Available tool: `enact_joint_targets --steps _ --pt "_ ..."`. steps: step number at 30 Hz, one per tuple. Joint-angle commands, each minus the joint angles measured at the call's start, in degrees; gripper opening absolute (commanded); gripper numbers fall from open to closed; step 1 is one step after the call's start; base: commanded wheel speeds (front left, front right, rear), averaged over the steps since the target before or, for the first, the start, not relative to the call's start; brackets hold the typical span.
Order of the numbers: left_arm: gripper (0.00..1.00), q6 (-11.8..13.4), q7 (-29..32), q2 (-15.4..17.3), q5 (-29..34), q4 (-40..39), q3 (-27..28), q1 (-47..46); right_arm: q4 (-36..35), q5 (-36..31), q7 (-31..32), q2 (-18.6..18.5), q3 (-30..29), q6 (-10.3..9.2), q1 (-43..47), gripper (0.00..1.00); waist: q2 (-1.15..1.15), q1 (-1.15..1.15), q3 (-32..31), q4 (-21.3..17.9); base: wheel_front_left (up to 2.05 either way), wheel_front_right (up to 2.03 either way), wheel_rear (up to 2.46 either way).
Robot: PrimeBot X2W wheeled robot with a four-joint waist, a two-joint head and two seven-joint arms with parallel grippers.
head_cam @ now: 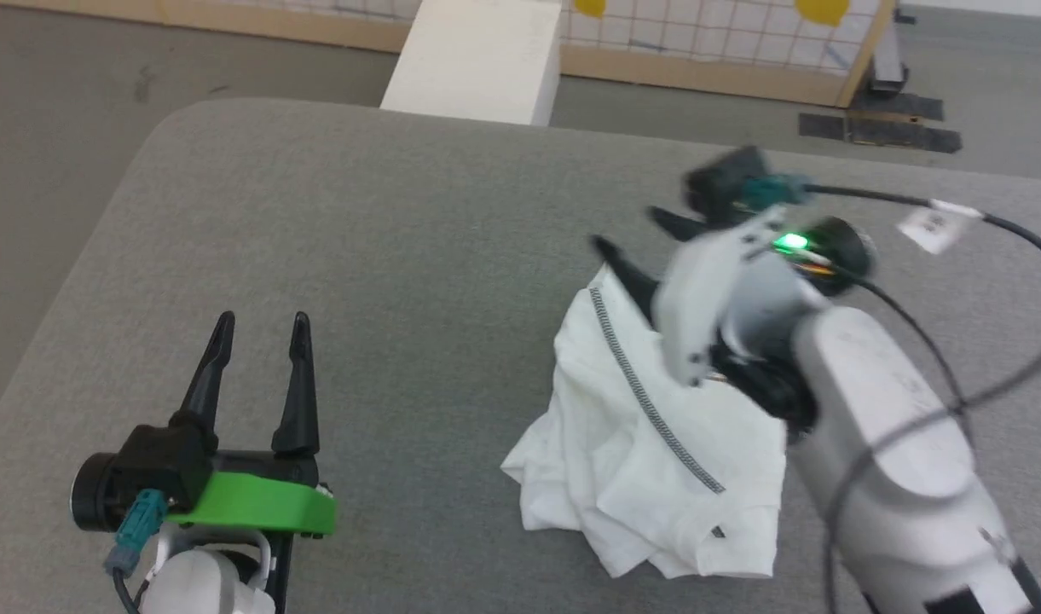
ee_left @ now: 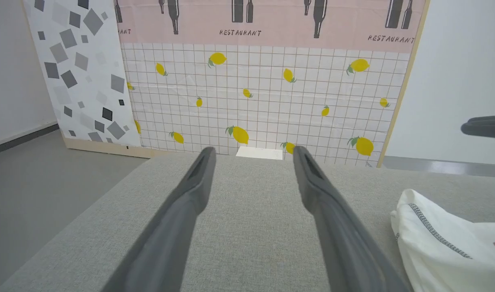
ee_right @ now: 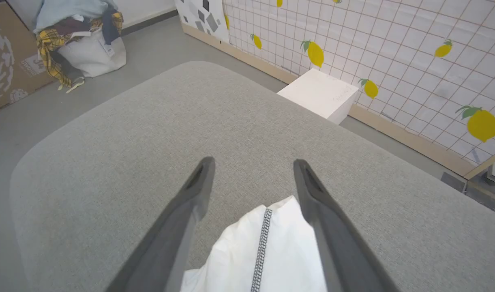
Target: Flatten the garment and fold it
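My left claw (head_cam: pixel 263 320) sat at the near left, its two dark fingers spread wide and holding nothing. Beneath it stretched a grey woven fabric surface (head_cam: pixel 401 256) with rounded corners. Past its far edge a white box (head_cam: pixel 477 60) stood on the grey floor (head_cam: pixel 60 102). Behind the box rose a wall panel (ee_left: pixel 271 101) printed with a grid and yellow lemons, under a pink strip reading RESTAURANT. Off to one side, a white bag (ee_right: pixel 89 44) heaped with clothes sat beside a cardboard box (ee_right: pixel 8 61).

The garment (head_cam: pixel 648 460) lay on the near right of the surface as a crumpled white heap of thin, creased cloth. A dark grey zigzag seam (head_cam: pixel 648 401) ran diagonally from its near side up to a raised far peak. My right claw (head_cam: pixel 631 232) hung over that peak, fingers wide apart with the cloth's tip well below them, clamping nothing.
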Motion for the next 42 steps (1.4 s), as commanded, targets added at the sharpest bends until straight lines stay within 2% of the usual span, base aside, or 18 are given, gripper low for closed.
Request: enact_joint_targets --steps 1,4,8,15,19,23,24,25,26,30,33,42 --pt "1.0 -0.06 -0.21 -0.05 0.53 -0.47 0.26 0.76 -1.36 -2.3 1.49 -1.07 -2.82 -0.09 3.74 1.0 0.0 0.0 -1.3 -1.92 0.0 0.0 0.0" --pt "1.0 0.02 -0.21 -0.18 0.65 -1.09 0.6 1.44 -5.56 -6.44 6.28 -1.2 -9.47 -0.09 10.64 1.0 0.0 0.0 -1.22 -2.98 0.0 0.0 0.0" --pt "1.0 -0.09 -0.21 -0.28 0.7 -1.34 0.41 1.81 -10.0 -9.75 11.89 -0.81 -13.58 -0.09 18.37 1.0 0.0 0.0 -0.63 -3.4 0.0 0.0 0.0" --pt "1.0 -0.27 -0.21 -0.5 0.68 -1.49 -0.11 0.85 -12.11 -12.28 17.42 0.58 -15.86 -0.09 24.12 1.0 0.0 0.0 1.29 -2.61 0.0 0.0 0.0" --pt "1.0 -0.36 -0.21 -0.71 0.61 -1.23 -0.18 0.18 -9.45 -13.47 19.5 0.97 -16.76 -0.09 24.98 1.0 0.0 0.0 2.4 -1.68 0.0 0.0 0.0" --pt "1.0 -0.44 -0.21 -0.88 0.55 -0.96 -0.42 -0.42 -7.16 -13.79 19.36 0.88 -14.41 -0.09 24.44 1.0 0.0 0.0 3.12 -0.94 0.0 0.0 0.0" --pt "1.0 -0.46 -0.21 -0.92 0.53 -0.86 -0.44 -0.58 -6.54 -13.72 19.56 0.4 -13.95 -0.09 24.22 0.95 0.0 0.0 3.2 -0.85 0.0 0.0 0.0" --pt "1.0 -0.48 -0.21 -0.93 0.51 -0.8 -0.43 -0.68 -6.24 -13.49 19.57 -0.21 -13.25 -0.09 23.92 0.27 0.0 0.0 3.29 -0.8 0.0 0.0 0.0" --pt "1.0 -0.5 -0.21 -0.95 0.5 -0.73 -0.39 -0.77 -6.02 -13.02 19.37 -1.02 -12.64 -0.09 23.48 0.0 0.0 0.0 3.34 -0.78 0.0 0.0 0.0" --pt "1.0 -0.55 -0.21 -0.98 0.63 -0.7 -0.15 -0.72 -5.81 -11.27 18.68 -4.8 -10.35 -0.09 21.89 0.0 0.0 0.0 3.16 -1.08 0.0 0.0 0.0" --pt "1.0 -0.42 -0.21 -1.04 0.64 -1.11 0.49 0.05 -6.72 -9.13 19.16 -8.0 -6.97 -0.09 20.62 0.0 0.0 0.0 2.98 -2.82 0.0 0.0 0.0" --pt "1.0 0.12 -0.21 -0.63 0.58 -4.69 3.41 1.12 -12.21 -0.59 22.53 -23.8 10.68 -0.09 10.39 0.0 0.0 0.0 6.03 -15.84 0.0 0.0 0.0"
